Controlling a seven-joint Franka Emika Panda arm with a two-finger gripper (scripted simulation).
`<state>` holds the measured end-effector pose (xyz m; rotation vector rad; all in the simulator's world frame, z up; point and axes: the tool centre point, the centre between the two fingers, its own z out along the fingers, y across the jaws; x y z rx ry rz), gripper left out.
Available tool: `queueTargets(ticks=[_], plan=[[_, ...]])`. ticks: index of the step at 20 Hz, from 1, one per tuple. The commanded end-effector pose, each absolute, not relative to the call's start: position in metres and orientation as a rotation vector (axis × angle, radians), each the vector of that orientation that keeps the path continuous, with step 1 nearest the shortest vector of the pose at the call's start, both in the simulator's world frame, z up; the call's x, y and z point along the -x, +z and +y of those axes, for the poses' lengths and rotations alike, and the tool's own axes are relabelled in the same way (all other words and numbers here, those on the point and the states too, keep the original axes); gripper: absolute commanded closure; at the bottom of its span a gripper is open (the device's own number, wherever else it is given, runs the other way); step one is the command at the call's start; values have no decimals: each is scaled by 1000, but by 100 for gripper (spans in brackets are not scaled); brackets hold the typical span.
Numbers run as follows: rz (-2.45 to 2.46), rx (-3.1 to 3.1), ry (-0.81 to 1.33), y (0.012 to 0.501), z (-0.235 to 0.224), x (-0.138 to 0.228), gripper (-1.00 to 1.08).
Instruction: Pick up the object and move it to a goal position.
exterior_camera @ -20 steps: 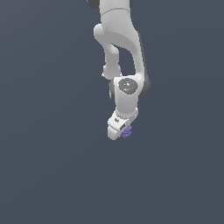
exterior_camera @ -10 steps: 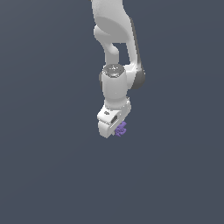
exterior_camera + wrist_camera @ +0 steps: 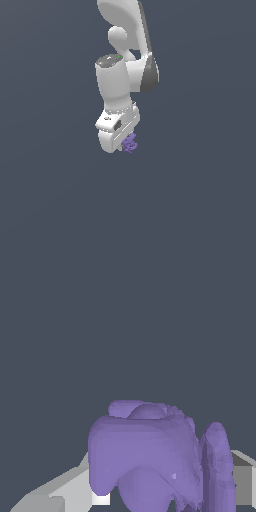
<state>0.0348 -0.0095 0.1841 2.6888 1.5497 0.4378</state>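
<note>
just one purple object (image 3: 130, 143), clamped between the two jaws.

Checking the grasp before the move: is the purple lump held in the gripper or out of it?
Held: the purple lump sits between the gripper fingers, nothing visible beneath it.

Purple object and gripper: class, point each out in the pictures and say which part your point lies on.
purple object (image 3: 145, 456), wrist view, on its broad front lobe.
purple object (image 3: 130, 143), exterior view, on its visible knobbly side.
gripper (image 3: 120, 146), exterior view, at the fingertips beside the object.
</note>
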Motion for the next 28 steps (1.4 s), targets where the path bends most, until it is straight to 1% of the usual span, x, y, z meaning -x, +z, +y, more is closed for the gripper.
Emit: queueTargets(ticks=[1, 18, 28], plan=[[1580, -2663, 479, 197, -18, -38, 108], [1765, -2484, 746, 284, -74, -58, 108], [1881, -2339, 928, 345, -116, -69, 108]])
